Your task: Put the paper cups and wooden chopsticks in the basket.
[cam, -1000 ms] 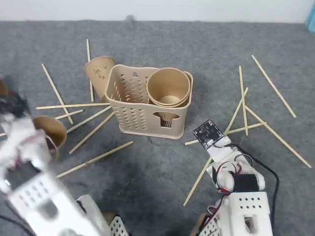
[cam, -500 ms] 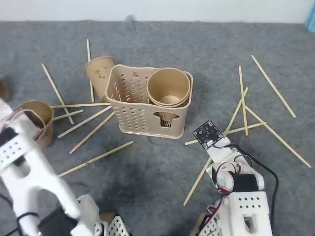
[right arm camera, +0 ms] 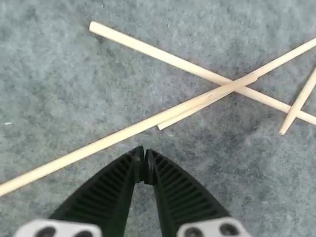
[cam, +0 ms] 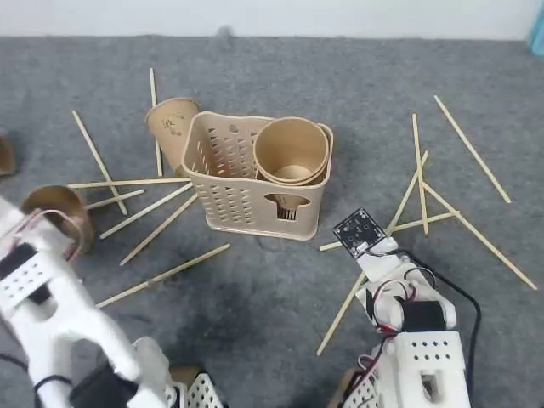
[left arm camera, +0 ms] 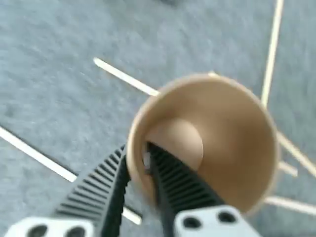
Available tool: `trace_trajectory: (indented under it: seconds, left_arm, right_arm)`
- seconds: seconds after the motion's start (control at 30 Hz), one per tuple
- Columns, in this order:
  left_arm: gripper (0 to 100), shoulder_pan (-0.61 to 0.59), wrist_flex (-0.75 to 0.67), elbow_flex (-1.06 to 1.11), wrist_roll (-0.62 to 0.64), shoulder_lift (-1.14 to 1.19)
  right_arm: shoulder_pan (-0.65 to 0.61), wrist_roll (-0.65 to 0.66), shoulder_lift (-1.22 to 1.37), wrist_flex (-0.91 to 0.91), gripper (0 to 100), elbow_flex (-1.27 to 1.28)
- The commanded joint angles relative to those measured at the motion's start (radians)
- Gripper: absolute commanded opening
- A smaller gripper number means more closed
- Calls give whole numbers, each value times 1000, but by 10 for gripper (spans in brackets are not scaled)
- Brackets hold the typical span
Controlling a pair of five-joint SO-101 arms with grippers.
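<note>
My left gripper [left arm camera: 142,165] is shut on the rim of a brown paper cup [left arm camera: 222,148], one finger inside and one outside. In the high view this cup [cam: 53,212] hangs at the far left, well left of the beige basket [cam: 229,191]. Two nested paper cups [cam: 291,151] stand inside the basket, and another cup [cam: 168,126] leans against its far left corner. My right gripper [right arm camera: 143,159] is shut on nothing, just above the carpet, close to a long wooden chopstick [right arm camera: 113,140] that crosses another chopstick [right arm camera: 187,66].
Several chopsticks lie left of the basket [cam: 153,208] and several more to its right [cam: 421,174]. A cup's edge [cam: 4,157] shows at the left border. The right arm's base [cam: 416,340] stands at the front right, on grey carpet.
The left arm has swung left and slightly back with the paper cup in its gripper, turning the cup's mouth upward. The right arm has not moved.
</note>
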Motion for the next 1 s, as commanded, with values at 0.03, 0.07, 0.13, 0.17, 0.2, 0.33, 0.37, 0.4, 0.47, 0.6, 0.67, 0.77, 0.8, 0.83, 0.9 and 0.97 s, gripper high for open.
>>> trace_trajectory:
  seconds: [0.03,0.07,0.13,0.17,0.2,0.33,0.37,0.4,0.47,0.6,0.67,0.77,0.8,0.83,0.9,0.97]
  left_arm:
    - [229,-83,94,-145,80,-55]
    - [255,-92,118,-166,80,-57]
    - [277,-103,153,-202,78,-60]
    - [275,-112,173,-222,78,-60]
    - [272,-121,193,-245,78,-60]
    - [272,-140,293,-355,78,-60]
    - [272,-141,328,-390,78,-55]
    - [272,-140,368,-424,77,-51]
    - [272,-132,443,-479,77,-43]
    - [272,-89,595,-601,63,64]
    - [272,-83,657,-671,63,153]
    - [272,-87,723,-779,66,296]
    - [272,-89,743,-811,66,342]
    - [272,-89,766,-840,66,382]
    - [272,-91,806,-886,64,453]
    - [270,-91,838,-926,66,517]
  right_arm:
    - [5,-2,-13,-16,8,-6]
    - [5,-2,-13,-16,8,-6]
    - [5,-2,-13,-16,8,-6]
    - [5,-2,-13,-16,8,-6]
    - [5,-2,-13,-16,8,-6]
    - [5,-2,-13,-16,8,-6]
    - [5,-2,-13,-16,8,-6]
    - [5,-2,-13,-16,8,-6]
    - [5,-2,-13,-16,8,-6]
    - [5,-2,-13,-15,8,-6]
    - [5,-2,-13,-15,8,-6]
    - [5,-2,-13,-15,8,-6]
    - [5,-2,-13,-15,8,-6]
    - [5,-2,-13,-15,8,-6]
    - [5,-2,-13,-15,8,-6]
    - [5,-2,-13,-15,8,-6]
